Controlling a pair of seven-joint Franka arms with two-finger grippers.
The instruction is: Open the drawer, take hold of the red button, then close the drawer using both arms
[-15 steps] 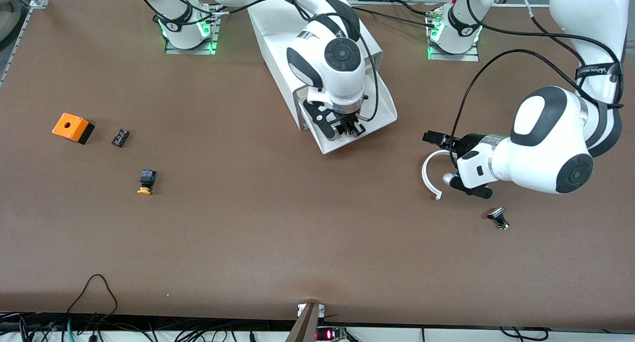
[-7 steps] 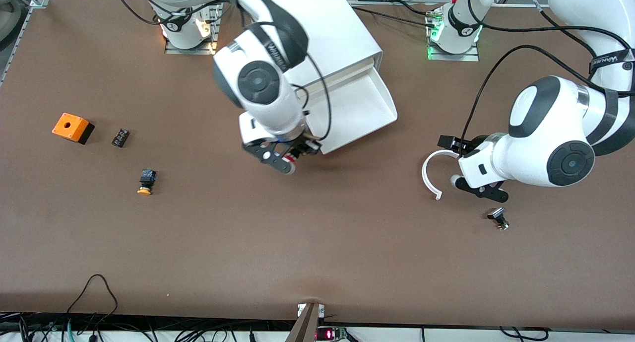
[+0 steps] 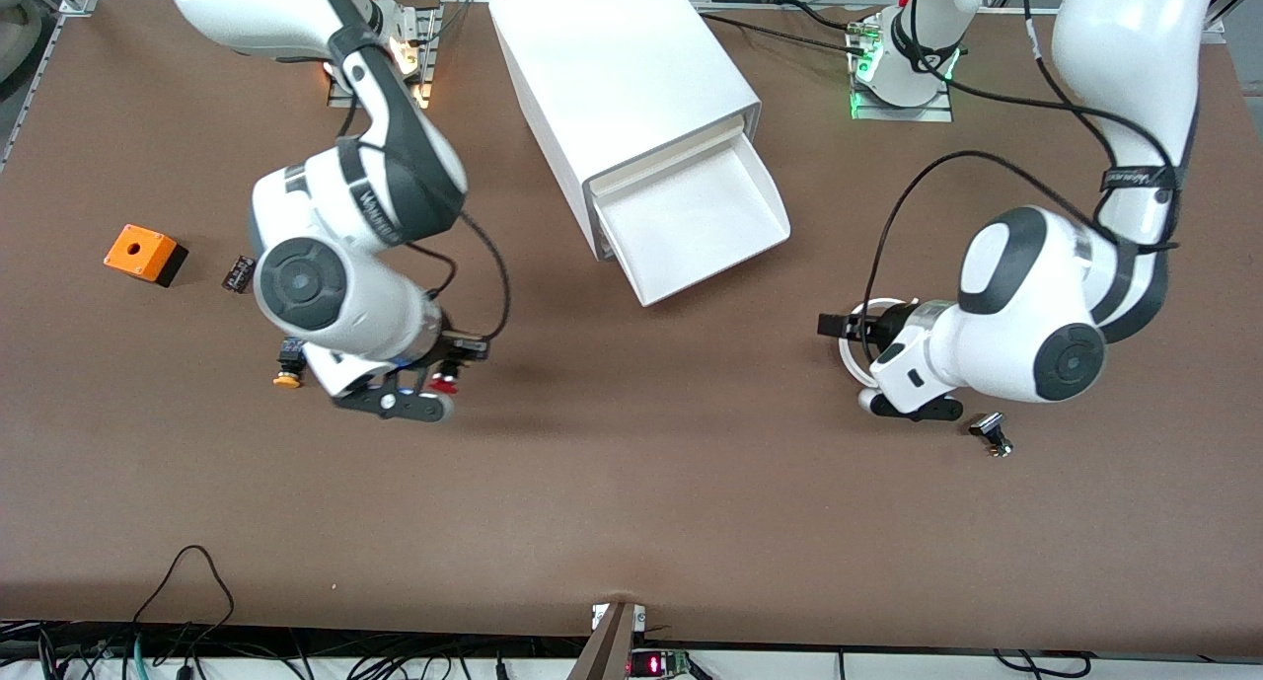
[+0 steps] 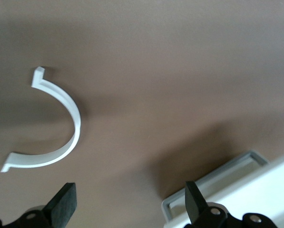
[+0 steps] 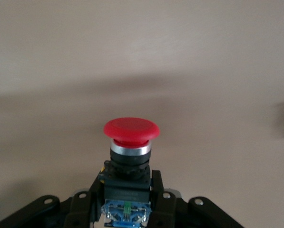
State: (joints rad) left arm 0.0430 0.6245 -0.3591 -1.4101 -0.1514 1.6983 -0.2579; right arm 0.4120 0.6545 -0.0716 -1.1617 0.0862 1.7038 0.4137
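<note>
The white cabinet (image 3: pixel 612 68) stands at the back middle of the table with its drawer (image 3: pixel 735 251) pulled out; the tray looks empty. My right gripper (image 3: pixel 446 376) is shut on the red-capped button (image 3: pixel 443 385) and holds it over bare table, toward the right arm's end. In the right wrist view the fingers (image 5: pixel 157 187) clamp the button's (image 5: pixel 131 130) black-and-blue body, red cap pointing away. My left gripper (image 3: pixel 839 325) is open and empty, high over a white curved strip (image 4: pixel 61 123). The drawer's front handle (image 4: pixel 213 186) shows in the left wrist view past my left gripper (image 4: pixel 128 204).
An orange box with a hole (image 3: pixel 139 252), a small black part (image 3: pixel 238 272) and an orange-yellow-capped button (image 3: pixel 289 366) lie toward the right arm's end. A small black-and-metal part (image 3: pixel 992 433) lies near the left arm's wrist. Cables run along the table's front edge.
My right gripper has left the open drawer with the red button and swung toward the right arm's end, nearer the front camera. My left gripper has shifted over the white curved strip.
</note>
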